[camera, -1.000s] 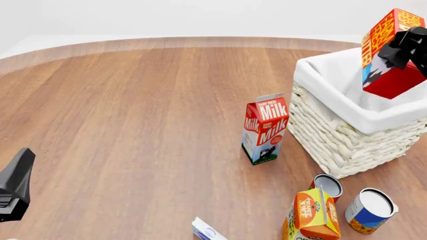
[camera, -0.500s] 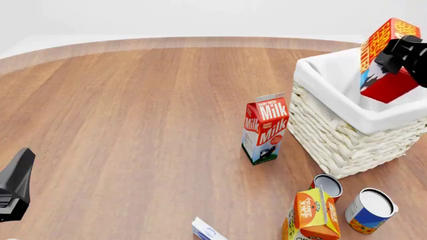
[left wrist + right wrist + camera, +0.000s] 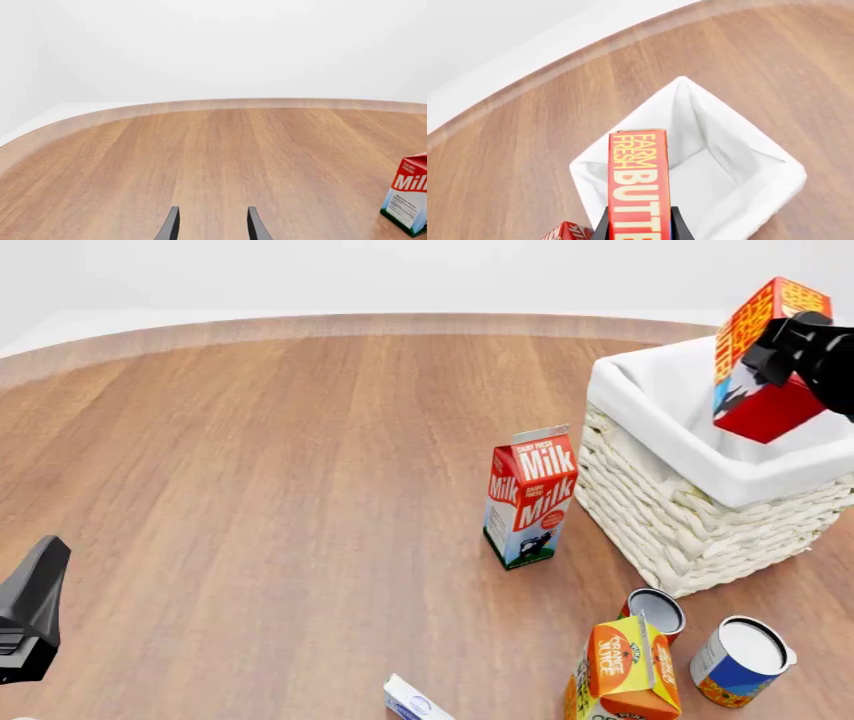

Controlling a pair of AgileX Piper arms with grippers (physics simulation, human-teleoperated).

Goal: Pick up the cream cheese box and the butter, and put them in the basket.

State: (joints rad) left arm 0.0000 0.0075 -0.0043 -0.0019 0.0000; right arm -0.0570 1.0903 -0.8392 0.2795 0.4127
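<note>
My right gripper [image 3: 805, 352] is shut on the butter [image 3: 755, 350], a red box with an orange-yellow panel, and holds it tilted above the open basket [image 3: 667, 510]. In the right wrist view the butter [image 3: 639, 180] stands between the fingers over the basket's white liner [image 3: 740, 145]. The cream cheese box [image 3: 416, 703], white with a blue mark, lies at the table's near edge, partly cut off. My left gripper [image 3: 32, 608] is at the near left, far from it; in the left wrist view it [image 3: 212, 227] is open and empty.
A red-and-white milk carton [image 3: 531, 496] stands just left of the basket and also shows in the left wrist view [image 3: 408, 200]. An orange juice carton [image 3: 623, 670] and two cans [image 3: 654, 610] [image 3: 741, 660] stand in front of the basket.
My right gripper has carried the butter a little to the left, further over the basket's opening. The left arm has not moved.
</note>
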